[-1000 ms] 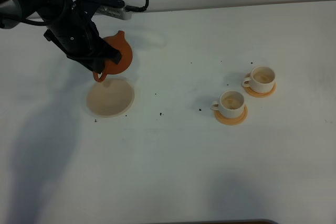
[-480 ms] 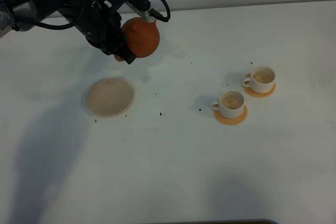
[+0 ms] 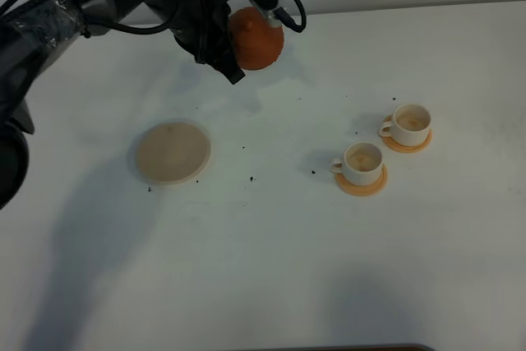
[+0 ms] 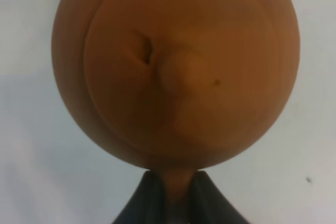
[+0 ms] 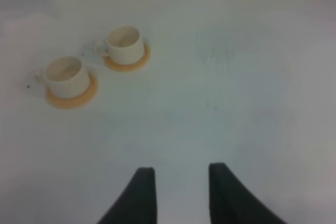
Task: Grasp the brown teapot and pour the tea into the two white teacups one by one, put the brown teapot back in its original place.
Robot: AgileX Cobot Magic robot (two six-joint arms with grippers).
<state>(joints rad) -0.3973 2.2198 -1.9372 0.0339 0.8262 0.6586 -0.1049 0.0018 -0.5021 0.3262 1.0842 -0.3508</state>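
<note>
Left gripper [image 4: 172, 196] is clamped on the handle [image 4: 177, 179] of the teapot [image 3: 256, 39], with the fingers pinched tight on either side of it. The teapot hangs in the air over the far left part of the table [image 3: 263, 269], well apart from both cups. Holding by the handle leaves the spout free, which in my judgement suits a tilt for pouring. The lid knob [image 4: 181, 72] faces the wrist camera; the pot's exact tilt cannot be settled. The saucer [image 3: 173, 152] lies bare, evidently the return spot. Near cup [image 3: 362, 162] and far cup [image 3: 410, 123] stand upright on orange coasters [image 3: 362, 185], close together. Their insides look tan; contents uncertain. Right gripper [image 5: 178, 198] hovers with fingers apart, holding nothing, clear of the cups. Step in hand, as judged: carrying the pot to the cups.
</note>
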